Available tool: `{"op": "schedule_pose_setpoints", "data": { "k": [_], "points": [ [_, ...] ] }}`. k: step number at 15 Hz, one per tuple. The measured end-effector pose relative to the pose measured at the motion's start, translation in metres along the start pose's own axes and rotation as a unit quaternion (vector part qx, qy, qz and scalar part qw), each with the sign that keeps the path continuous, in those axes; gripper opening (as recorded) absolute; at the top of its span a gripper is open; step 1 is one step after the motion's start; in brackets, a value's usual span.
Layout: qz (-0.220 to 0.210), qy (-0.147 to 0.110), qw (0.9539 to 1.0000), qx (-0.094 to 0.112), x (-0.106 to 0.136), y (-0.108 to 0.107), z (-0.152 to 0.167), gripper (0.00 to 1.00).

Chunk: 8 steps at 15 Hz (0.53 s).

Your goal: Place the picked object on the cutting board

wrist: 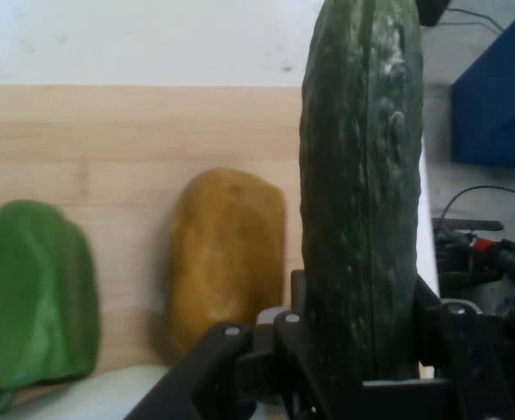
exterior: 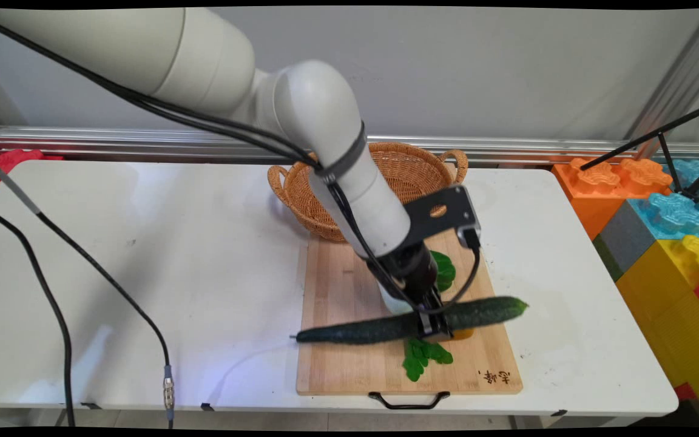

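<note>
My black gripper is shut on a long dark green cucumber, gripping it near its middle. The cucumber lies almost level just above the wooden cutting board, its ends reaching about to the board's left edge and past its right edge. In the hand view the cucumber rises between my fingers. Below it on the board lie an orange-brown potato-like piece and a green leafy vegetable. Green leaves show in front of the gripper, more green behind it.
A wicker basket stands behind the board at the table's far side. Large coloured toy blocks are stacked off the table's right edge. Black cables hang at the left. A white object sits partly hidden behind the gripper.
</note>
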Motion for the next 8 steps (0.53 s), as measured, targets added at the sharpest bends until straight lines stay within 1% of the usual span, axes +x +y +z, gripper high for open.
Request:
{"op": "schedule_pose_setpoints", "data": {
  "k": [2,7,8],
  "points": [
    [0.007,-0.001,1.0,-0.007,-0.004,0.005,0.01,0.0],
    [0.027,-0.003,0.9996,-0.006,-0.01,0.008,0.037,0.0],
    [0.032,-0.003,0.9995,-0.007,-0.011,0.008,0.042,1.0]
  ]
}}
